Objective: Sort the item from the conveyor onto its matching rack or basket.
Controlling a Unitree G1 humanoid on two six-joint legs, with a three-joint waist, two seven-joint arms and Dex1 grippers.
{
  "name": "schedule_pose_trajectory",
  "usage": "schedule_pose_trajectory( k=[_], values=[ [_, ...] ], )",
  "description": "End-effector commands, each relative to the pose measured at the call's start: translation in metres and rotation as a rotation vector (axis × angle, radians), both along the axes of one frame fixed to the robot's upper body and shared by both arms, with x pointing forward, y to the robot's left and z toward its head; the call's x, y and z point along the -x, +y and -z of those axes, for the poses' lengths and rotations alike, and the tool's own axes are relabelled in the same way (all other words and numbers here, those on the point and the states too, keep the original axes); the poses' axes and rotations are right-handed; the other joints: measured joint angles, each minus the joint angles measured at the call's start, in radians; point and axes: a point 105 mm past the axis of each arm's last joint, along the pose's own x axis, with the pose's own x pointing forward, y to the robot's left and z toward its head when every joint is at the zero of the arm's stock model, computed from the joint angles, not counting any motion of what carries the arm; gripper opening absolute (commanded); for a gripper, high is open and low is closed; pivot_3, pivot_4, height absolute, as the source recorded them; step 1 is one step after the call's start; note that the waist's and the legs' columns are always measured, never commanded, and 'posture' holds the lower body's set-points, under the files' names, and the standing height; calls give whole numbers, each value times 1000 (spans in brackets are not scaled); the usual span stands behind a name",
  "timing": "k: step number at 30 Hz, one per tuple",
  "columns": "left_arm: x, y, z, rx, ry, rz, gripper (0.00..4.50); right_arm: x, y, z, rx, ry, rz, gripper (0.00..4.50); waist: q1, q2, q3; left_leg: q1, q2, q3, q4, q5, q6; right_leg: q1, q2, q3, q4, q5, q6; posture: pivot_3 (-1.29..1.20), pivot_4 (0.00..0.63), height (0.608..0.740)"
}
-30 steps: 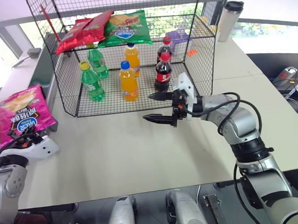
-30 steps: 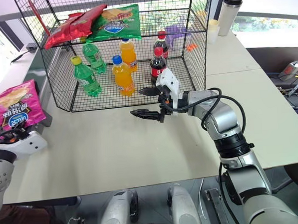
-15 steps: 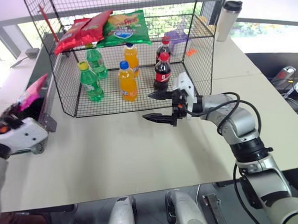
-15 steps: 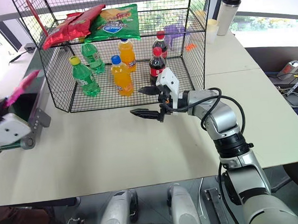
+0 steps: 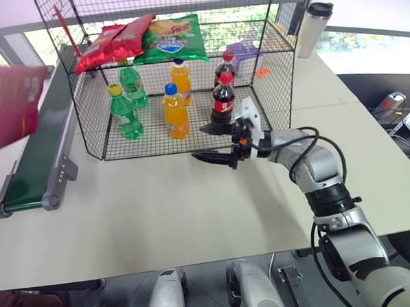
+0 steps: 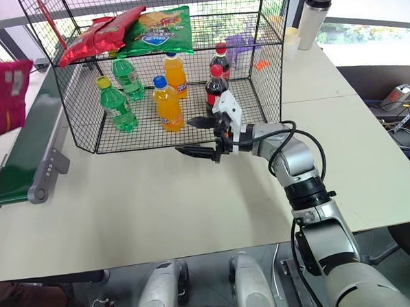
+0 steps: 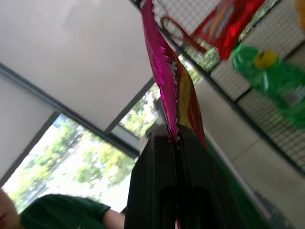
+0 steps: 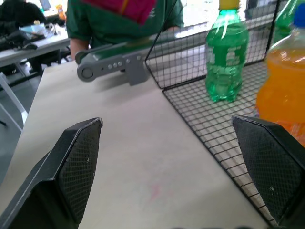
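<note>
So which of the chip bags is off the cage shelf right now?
The magenta-pink chip bag, pinched in the left gripper above the conveyor; the red bags and green bag lie on the shelf.

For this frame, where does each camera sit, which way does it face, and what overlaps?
Head stereo pair: looks forward and down over the table, black wire cage and conveyor; right arm reaches in, right claw open.
Left wrist: looks along the shut left claw clamping the pink chip bag, toward the cage.
Right wrist: looks between wide-open fingers across the table to the conveyor, with a person in green behind.
Shared: all show the pink bag, conveyor and cage.
</note>
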Motion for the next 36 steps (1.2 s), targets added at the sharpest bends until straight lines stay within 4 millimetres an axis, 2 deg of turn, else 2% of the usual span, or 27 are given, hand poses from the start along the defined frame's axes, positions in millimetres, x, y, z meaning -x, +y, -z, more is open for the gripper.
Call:
schedule_pose_trajectory(
  k=[1, 4, 9, 12, 16, 22, 29, 36],
  values=[
    [21, -5, -34, 171, 12, 153, 52, 0, 2, -23, -99, -24, -24, 4500, -2, -1, 1, 0, 0, 0, 0, 0, 0, 0, 0, 0, 0, 0, 1, 0, 150, 740],
    [40, -23, -55, 295, 82, 377, 52, -1, -1, -34, -188, 6, -31, 4500, -5, -1, 1, 0, 1, -2, 0, 0, 0, -1, 2, -1, 1, 0, 1, 0, 150, 740],
    [53, -50, -66, 347, 163, 626, 52, 0, -11, -59, -292, 39, -59, 4500, -2, 1, 3, 1, 1, -2, -1, 0, 0, -1, 2, 0, 1, 0, 0, 0, 150, 740],
    [49, -60, -73, 359, 157, 731, 52, 2, -17, -72, -320, 32, -83, 4500, 0, 1, 3, 1, 1, -3, -1, 0, 0, 0, 2, -1, 2, -1, -1, 0, 150, 740],
    [34, -70, -74, 380, 162, 833, 52, 3, -18, -86, -347, 14, -114, 4500, -1, 1, 3, 1, 0, -3, -1, 0, 0, 0, 2, 0, 2, -1, -1, 0, 150, 740],
    [10, -87, -71, 415, 167, 992, 52, 14, 1, -89, -355, 13, -214, 4500, -1, 0, 2, 1, 0, -2, 0, 0, 0, -1, 2, 0, 4, 0, 1, 0, 150, 740],
    [-1, -94, -72, 417, 166, 1052, 52, 5, 23, -84, -373, 25, -228, 4500, -2, 0, 2, 1, 0, -2, -1, 0, 0, -3, 2, 1, 7, 0, 1, 0, 150, 740],
    [-10, -102, -66, 435, 176, 1102, 52, 18, 49, -107, -452, 4, -342, 4500, -1, 0, 2, 0, 0, -2, 0, 0, 0, -3, 2, 1, 7, 0, 1, 0, 150, 740]
  ],
)
